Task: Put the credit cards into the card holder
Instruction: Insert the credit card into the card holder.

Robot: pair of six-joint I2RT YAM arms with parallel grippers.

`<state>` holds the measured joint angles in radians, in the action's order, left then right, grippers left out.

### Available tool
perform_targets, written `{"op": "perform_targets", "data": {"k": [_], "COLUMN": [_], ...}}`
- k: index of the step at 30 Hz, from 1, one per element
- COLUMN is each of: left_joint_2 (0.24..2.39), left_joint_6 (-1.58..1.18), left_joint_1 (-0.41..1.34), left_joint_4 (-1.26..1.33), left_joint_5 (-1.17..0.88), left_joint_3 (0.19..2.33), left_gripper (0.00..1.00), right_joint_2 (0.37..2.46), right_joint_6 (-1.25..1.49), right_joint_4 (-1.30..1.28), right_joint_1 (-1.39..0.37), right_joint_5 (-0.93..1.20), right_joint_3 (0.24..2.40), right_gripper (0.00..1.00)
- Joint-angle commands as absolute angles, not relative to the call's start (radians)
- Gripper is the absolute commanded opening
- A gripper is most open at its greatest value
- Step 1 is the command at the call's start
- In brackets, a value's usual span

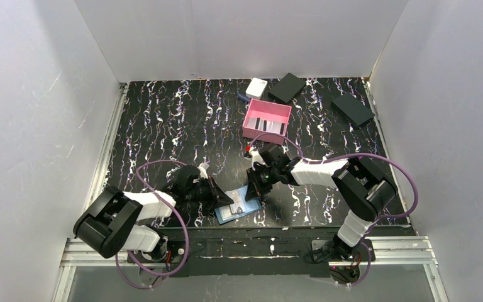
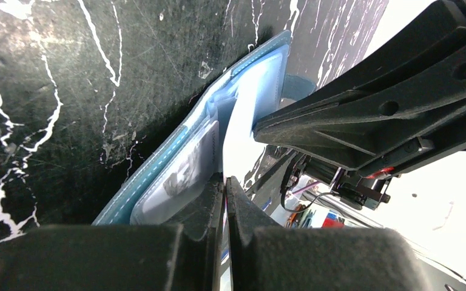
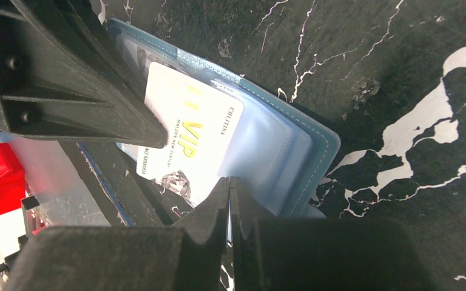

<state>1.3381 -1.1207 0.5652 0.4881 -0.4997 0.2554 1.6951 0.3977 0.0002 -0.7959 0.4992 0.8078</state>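
The blue card holder (image 1: pixel 239 212) lies open near the table's front edge, between both grippers. In the right wrist view its clear inner sleeves (image 3: pixel 279 145) show, with a white VIP credit card (image 3: pixel 188 133) lying slanted on them. My right gripper (image 3: pixel 229 183) is shut on a clear sleeve beside that card; in the top view it (image 1: pixel 256 192) is at the holder's right side. My left gripper (image 2: pixel 226 182) is shut on the VIP card's edge, at the holder's left side in the top view (image 1: pixel 221 200). More cards (image 1: pixel 268 124) lie in a pink tray.
The pink tray (image 1: pixel 250 115) stands behind the grippers at mid-table. A small white box (image 1: pixel 256 87) and two flat black boxes (image 1: pixel 287 87) (image 1: pixel 353 109) lie at the back. White walls close in the table on three sides.
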Motion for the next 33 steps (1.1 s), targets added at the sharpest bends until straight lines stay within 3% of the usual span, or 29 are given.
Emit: {"op": "perform_targets", "data": {"k": [1,9,23,33], "left_joint_2": [1.377,1.423,1.271,1.252], "left_joint_6": [-1.124,-1.168,-1.132,-1.074], "left_joint_1": [0.578,0.624,0.632,0.635], "left_joint_4": [0.493,0.482,0.152,-0.085], "left_joint_5": [-0.503,-0.475,-0.38,-0.316], "left_joint_3": [0.264,0.309,0.369,0.483], "left_gripper": [0.0,0.02,0.53,0.62], "right_joint_2": [1.709,1.662,1.585,1.616], "right_joint_6": [0.377,0.377,0.34,0.391], "right_joint_4": [-0.091,-0.183,-0.314,-0.188], "right_joint_1": [-0.798,-0.794,-0.786,-0.785], "right_joint_5": [0.397,0.37,0.306,0.406], "right_joint_3": [0.783,0.853,0.906,0.879], "right_gripper": [0.1,0.12,0.25,0.37]}}
